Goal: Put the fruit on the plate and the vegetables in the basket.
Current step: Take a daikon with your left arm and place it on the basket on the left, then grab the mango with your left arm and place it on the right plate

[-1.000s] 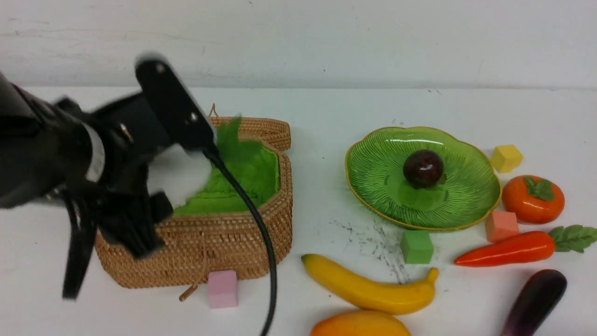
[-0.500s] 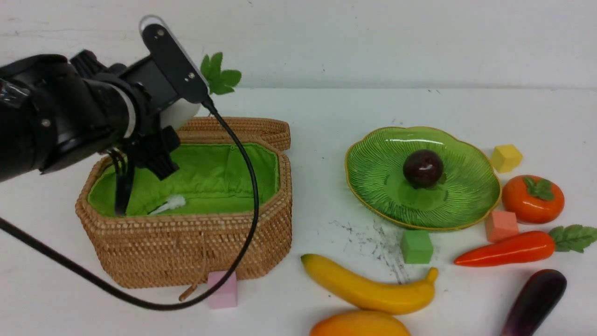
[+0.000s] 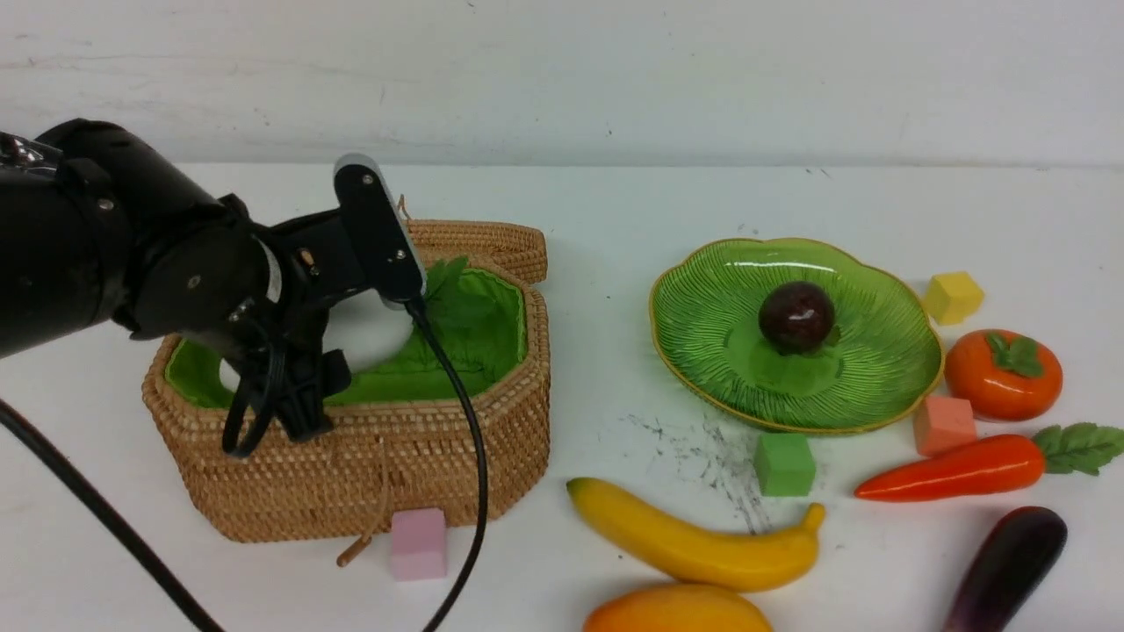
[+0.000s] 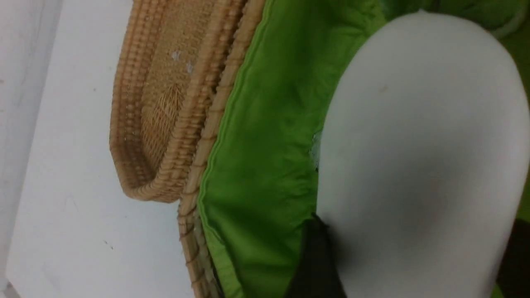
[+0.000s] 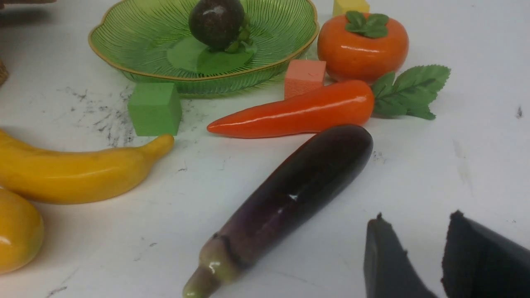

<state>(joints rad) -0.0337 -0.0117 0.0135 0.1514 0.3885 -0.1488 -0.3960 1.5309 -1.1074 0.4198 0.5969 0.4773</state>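
— Where's the radish [image 4: 422, 157]?

— Low in the mouth of the open basket [image 3: 369, 465], white body over the green lining (touching or not, I can't tell), leaves at its right end. The left fingers [image 4: 314, 265] are clamped on it.

— And the plate [image 3: 702, 325]?

— Right of the basket, with only the dark purple ball [image 3: 796, 316] on it. Persimmon [image 3: 1001, 377], carrot [image 3: 953, 471] and eggplant [image 3: 1005, 566] lie on the surface [image 3: 615, 219] off to its right; banana [image 3: 694, 540] and mango [image 3: 676, 612] lie nearer the robot.

— The other arm?

— Right fingers [image 5: 389, 256] apart, holding nothing, near the eggplant.
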